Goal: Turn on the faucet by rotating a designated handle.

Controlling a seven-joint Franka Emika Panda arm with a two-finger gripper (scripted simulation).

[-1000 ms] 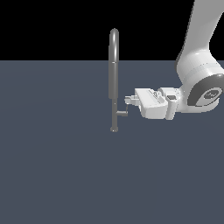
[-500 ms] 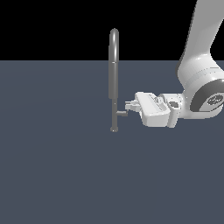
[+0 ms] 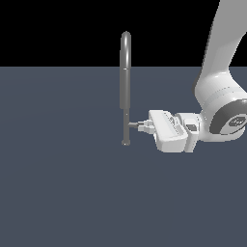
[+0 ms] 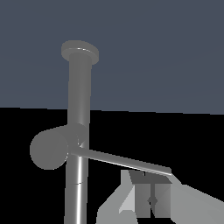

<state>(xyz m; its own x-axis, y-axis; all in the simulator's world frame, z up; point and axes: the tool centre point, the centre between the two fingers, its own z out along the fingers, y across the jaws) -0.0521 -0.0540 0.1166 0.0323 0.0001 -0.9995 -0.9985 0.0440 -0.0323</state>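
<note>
From the exterior view I saw the faucet standing upright on the dark floor, its handle jutting toward three o'clock from the lower stem. My gripper reached in level from three o'clock, fingertips at the stub's end. In the wrist view the thin handle ran across just beside the fingers; I could not tell whether they clamped it.

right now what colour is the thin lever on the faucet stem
Plain metallic grey, the thin grey metal lever shows best in the wrist view.
</note>
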